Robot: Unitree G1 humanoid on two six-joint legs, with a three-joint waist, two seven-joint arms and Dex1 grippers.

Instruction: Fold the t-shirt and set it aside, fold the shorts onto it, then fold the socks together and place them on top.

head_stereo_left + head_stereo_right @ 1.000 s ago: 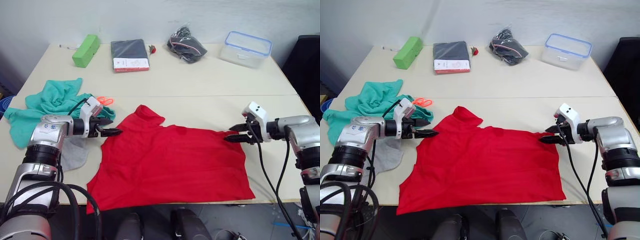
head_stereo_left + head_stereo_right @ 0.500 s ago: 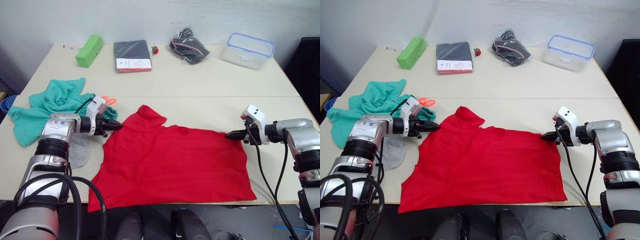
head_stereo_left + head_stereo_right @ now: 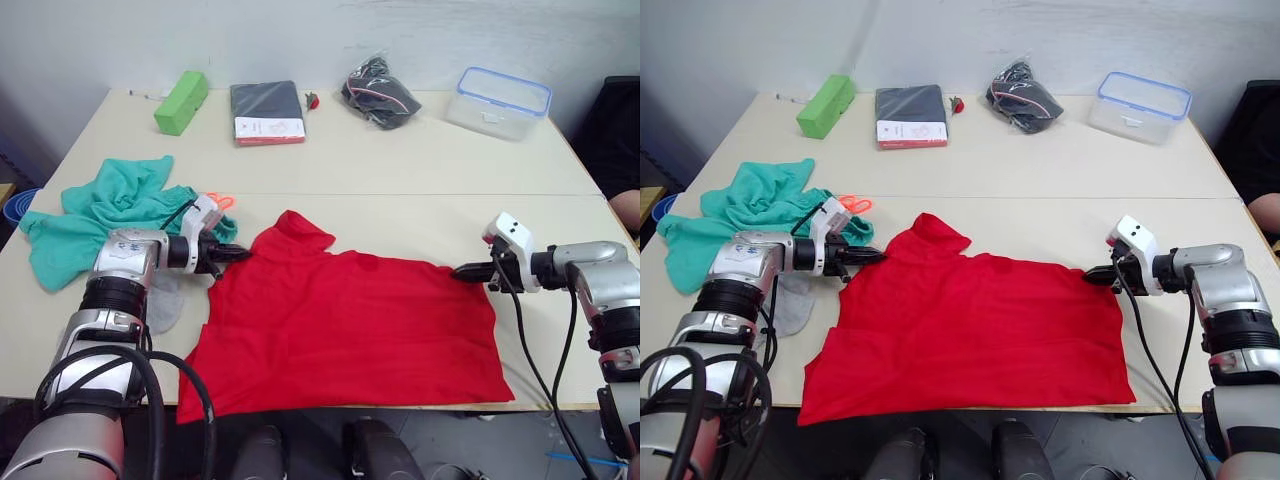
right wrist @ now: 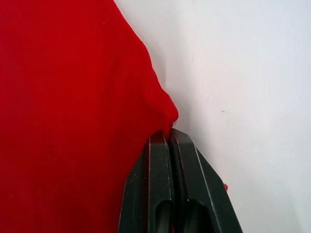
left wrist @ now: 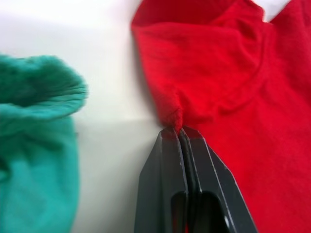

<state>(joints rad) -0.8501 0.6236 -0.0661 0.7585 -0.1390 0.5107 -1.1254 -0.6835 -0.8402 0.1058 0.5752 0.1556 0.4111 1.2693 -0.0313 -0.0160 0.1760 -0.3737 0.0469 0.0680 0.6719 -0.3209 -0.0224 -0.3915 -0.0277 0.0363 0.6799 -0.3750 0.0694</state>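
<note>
Since a second ago the left gripper (image 3: pixel 240 253) has closed on the edge of the red cloth, and the right gripper (image 3: pixel 462 270) has closed up on the far corner; the t-shirt (image 3: pixel 350 325) itself has barely shifted. Now both are on it! The left gripper's two black fingers (image 5: pixel 167 160) are pressed flat together with a pinch of the t-shirt's sleeve edge bunched at their tips. Same story on the other side: the right gripper's fingers (image 4: pixel 163 165) are clamped tight on a small peak of red hem.

The t-shirt lies spread flat across the near half of the table (image 3: pixel 400 160), its lower edge hanging over the front rim at 6 o'clock. At 9 o'clock from it sit the shorts (image 3: pixel 95 210), a crumpled teal heap, with the orange-handled scissors (image 3: pixel 213 201) peeking out just beside the left gripper. A grey sock (image 3: pixel 160 305) lies between the shorts and the t-shirt, partly under the left arm.

Along the back edge, from 11 to 1 o'clock: a green block (image 3: pixel 181 101), a dark flat packet (image 3: pixel 266 111), a black bundle with pink trim (image 3: pixel 378 91), and a clear lidded container (image 3: pixel 498 100).
</note>
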